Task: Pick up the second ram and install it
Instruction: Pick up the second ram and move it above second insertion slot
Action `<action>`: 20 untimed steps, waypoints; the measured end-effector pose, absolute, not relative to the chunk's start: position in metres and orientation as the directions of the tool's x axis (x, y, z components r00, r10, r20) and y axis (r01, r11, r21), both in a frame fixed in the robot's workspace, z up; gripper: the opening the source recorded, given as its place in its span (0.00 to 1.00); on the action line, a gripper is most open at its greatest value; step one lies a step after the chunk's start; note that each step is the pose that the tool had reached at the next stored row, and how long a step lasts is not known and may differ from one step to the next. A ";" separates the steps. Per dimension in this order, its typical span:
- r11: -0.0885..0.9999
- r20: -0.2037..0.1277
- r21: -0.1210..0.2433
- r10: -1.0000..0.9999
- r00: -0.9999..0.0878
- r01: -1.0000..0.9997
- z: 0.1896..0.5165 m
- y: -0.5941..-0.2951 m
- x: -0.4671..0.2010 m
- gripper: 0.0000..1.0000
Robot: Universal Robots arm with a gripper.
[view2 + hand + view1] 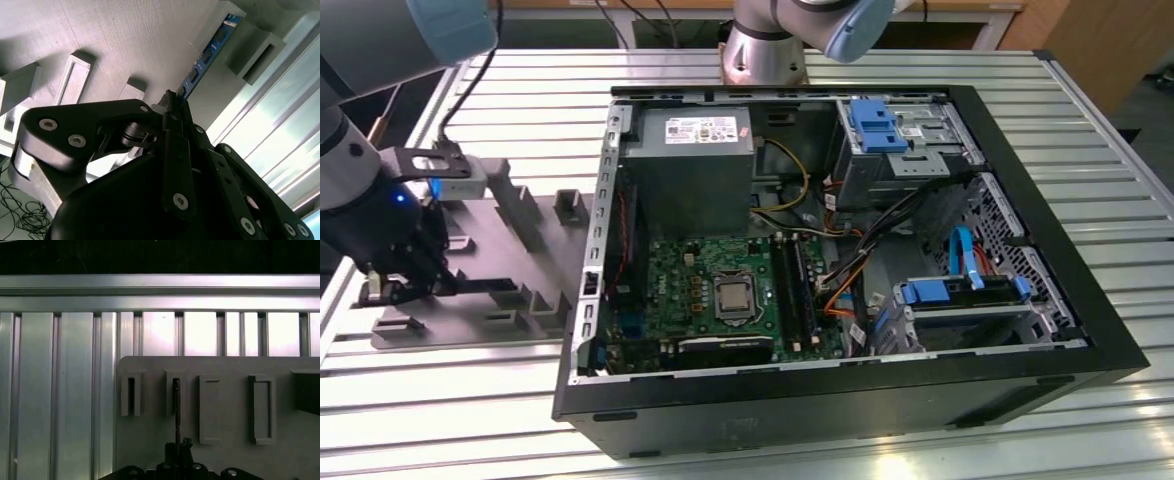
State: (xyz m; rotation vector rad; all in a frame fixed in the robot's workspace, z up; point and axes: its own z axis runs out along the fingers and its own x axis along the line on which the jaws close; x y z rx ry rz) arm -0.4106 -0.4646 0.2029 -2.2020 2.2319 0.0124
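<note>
Bright, even light falls from above in the exterior view, and the slatted metal surface [881,440] shines pale with streaks of glare. Well away from the gripper [387,288], the inside of the computer case [1041,370] lies dimmer, with soft shadows. The gripper itself reads near black, and a small blue light [400,197] glows above it. In the second wrist view the gripper is almost a silhouette. The second ram [207,52] it holds is lit blue, and the slats beyond burn out to white. In the first wrist view, the grey fixture plate [225,405] ahead of the gripper is flatly lit, its pockets shadowed, with glaring slats and a black band beyond.
</note>
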 end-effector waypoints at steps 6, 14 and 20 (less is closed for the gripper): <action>0.013 -0.010 0.001 -1.000 -0.013 -1.000 0.213 -0.465 -0.411 0.14; 0.013 -0.010 0.001 -1.000 -0.013 -1.000 0.216 -0.465 -0.411 0.14; 0.013 -0.010 0.001 -1.000 -0.013 -1.000 0.216 -0.465 -0.411 0.14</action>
